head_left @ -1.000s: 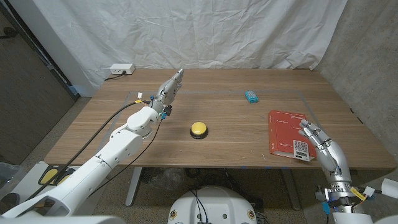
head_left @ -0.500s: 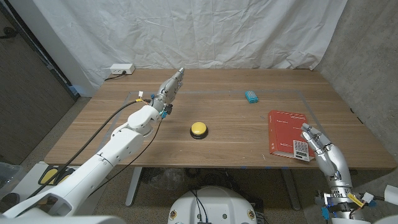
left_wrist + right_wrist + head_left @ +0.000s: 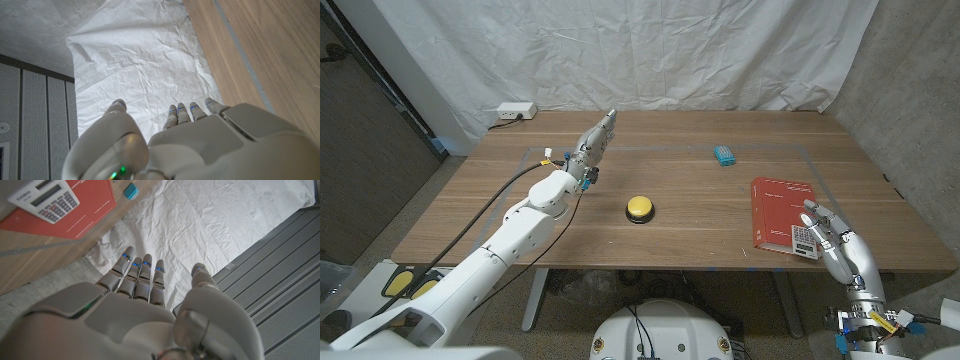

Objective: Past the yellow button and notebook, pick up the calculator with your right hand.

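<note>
Calculator [image 3: 804,240] lies on near end of red notebook [image 3: 782,213], well right of yellow button [image 3: 639,207]. Right hand [image 3: 840,250] well above calculator's level, fingers [image 3: 142,275] straight, apart, holding nothing. Advice: bring fingers over calculator's long edges, thumb opposite, close without dragging notebook. Left hand [image 3: 594,141] idle, fingers extended.

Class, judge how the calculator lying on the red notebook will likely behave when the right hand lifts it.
The calculator looks like a thin rigid slab, so it probably stays stiff and feels light. Lying flat on the red notebook, it offers little edge to grip and may slide on the cover. The right hand is well above its level, not yet holding.
</note>
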Available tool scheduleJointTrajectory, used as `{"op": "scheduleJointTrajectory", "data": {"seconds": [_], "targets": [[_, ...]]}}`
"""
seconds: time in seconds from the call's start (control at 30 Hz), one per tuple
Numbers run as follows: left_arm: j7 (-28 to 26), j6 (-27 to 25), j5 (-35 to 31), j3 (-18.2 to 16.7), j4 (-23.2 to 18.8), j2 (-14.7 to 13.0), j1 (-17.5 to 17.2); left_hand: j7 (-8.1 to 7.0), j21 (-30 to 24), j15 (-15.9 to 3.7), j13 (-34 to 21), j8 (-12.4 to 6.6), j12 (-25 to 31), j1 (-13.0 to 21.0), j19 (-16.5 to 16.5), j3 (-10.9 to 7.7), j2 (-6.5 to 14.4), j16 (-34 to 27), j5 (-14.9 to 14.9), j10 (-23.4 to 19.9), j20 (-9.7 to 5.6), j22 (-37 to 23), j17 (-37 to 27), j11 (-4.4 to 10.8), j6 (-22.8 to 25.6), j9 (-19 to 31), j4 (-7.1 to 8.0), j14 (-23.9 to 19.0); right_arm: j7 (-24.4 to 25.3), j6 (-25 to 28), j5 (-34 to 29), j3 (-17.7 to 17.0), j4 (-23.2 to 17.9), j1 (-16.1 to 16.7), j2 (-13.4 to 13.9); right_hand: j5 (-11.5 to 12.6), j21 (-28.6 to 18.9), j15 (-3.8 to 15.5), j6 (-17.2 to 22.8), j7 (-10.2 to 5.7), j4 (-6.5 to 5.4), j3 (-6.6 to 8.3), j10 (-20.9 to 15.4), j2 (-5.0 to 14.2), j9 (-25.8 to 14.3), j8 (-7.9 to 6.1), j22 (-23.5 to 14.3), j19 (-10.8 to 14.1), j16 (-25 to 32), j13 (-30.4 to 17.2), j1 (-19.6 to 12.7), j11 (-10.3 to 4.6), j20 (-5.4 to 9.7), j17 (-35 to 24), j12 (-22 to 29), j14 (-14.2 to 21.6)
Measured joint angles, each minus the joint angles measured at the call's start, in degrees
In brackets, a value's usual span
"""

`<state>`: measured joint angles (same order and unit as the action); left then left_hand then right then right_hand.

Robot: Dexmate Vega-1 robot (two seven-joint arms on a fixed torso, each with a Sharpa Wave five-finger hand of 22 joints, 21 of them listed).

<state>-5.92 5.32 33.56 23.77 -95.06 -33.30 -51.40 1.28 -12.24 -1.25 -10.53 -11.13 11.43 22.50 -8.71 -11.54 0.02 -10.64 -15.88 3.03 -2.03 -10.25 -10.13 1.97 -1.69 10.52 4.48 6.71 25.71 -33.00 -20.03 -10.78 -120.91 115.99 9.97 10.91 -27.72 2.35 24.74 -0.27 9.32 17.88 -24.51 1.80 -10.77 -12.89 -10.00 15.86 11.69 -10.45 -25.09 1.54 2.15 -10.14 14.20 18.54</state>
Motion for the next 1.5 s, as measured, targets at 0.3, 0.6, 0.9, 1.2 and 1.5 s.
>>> {"op": "scheduleJointTrajectory", "data": {"seconds": [0.3,0.6,0.9,1.2,1.5], "targets": [[0.08,0.63,-0.28,0.1,0.43,0.36,0.27,-0.07,0.0,0.0,0.0,0.0,0.0,0.0,0.0,0.0,0.0,0.0,0.0,0.0,0.0,0.0,0.0,0.0,0.07,0.0,0.0,0.0,4.92,4.64,-7.51,0.76,-2.41,1.02,-0.74,0.12,0.0,0.0,0.66,-0.13,0.02,0.03,-0.79,-0.5,0.0,-0.04,-0.29,0.9,0.0,0.07,-1.11,0.01,0.1,-0.01,0.21,0.62],[-0.36,0.91,-0.62,0.14,0.64,0.76,0.46,0.14,0.27,0.31,0.0,0.0,0.0,0.46,0.63,0.23,-0.01,0.0,0.22,-0.63,-0.02,0.0,-0.01,-0.63,0.28,0.0,-0.23,-0.3,8.98,7.99,-11.16,1.93,-3.08,1.78,0.53,0.34,0.44,0.13,0.66,-0.13,0.23,0.24,-1.31,-1.08,0.0,-0.04,-0.29,1.1,0.0,0.06,-2.32,-0.5,0.3,-0.01,0.21,1.37],[-0.83,0.96,-0.84,0.16,0.51,0.87,0.41,0.15,0.27,0.19,0.0,0.0,0.0,0.46,0.62,0.23,-0.01,0.0,0.22,-0.63,-0.02,0.0,-0.01,-0.64,0.28,0.0,-0.23,-0.79,12.12,11.37,-13.64,2.8,-3.4,2.09,2.27,0.34,0.44,-0.1,1.2,-0.68,0.46,0.47,-1.83,-1.22,0.0,-0.03,-0.28,1.29,0.0,0.06,-3.04,-1.01,0.1,-0.01,0.21,1.95],[-1.46,1.23,-1.11,0.17,0.28,1.19,0.09,0.15,0.27,0.19,0.01,0.0,0.0,0.99,0.62,0.41,0.07,0.0,0.21,-0.63,-0.02,0.0,-0.01,-0.63,0.28,0.0,-0.41,-0.78,14.74,13.73,-14.91,3.55,-3.56,2.61,4.13,0.56,0.44,0.07,1.89,-0.74,0.46,0.47,-2.25,-1.86,0.0,-0.03,-0.28,2.54,0.0,-0.06,-3.67,-1.04,0.12,-0.02,0.21,2.74],[-1.85,0.84,-1.47,0.69,-0.34,1.48,0.07,0.36,0.27,0.41,0.0,0.0,-0.23,0.99,0.61,0.41,0.07,0.0,0.21,0.15,-0.02,0.0,-0.01,-0.97,0.06,0.0,-0.41,-0.57,18.12,14.69,-15.25,3.92,-3.29,3.33,5.9,1.01,0.44,-0.04,2.62,-0.85,0.46,0.47,-2.64,-2.25,0.0,-0.03,-0.28,3.25,0.0,-0.09,-4.06,-1.43,0.2,-0.15,0.21,3.51]]}}
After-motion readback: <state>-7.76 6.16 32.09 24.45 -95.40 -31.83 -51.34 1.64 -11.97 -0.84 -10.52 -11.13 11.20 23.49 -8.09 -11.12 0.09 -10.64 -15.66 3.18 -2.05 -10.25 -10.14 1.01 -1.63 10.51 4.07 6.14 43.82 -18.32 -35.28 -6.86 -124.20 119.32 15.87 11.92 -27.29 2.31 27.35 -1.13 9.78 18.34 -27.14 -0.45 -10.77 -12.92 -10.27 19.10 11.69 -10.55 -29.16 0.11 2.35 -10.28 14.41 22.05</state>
